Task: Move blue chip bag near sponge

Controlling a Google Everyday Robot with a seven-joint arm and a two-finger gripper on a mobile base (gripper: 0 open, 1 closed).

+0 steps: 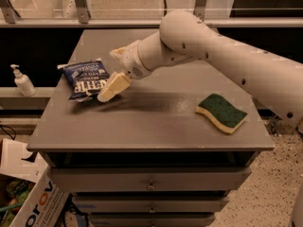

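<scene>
Bag (pixel 85 79) is laid at table's (pixel 156 126) ten o'clock, sponge (pixel 221 112) at four; gripper (pixel 108 75), spread wide and empty, is poised at bag's three o'clock edge, where bag may be shoved away by a finger, not pinched.

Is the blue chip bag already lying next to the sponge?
No: the blue chip bag lies at the table's left side by the gripper, with the sponge far off on the right.

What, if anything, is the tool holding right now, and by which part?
Nothing yet: the open tool is at the right edge of the blue chip bag, not closed on it.
</scene>
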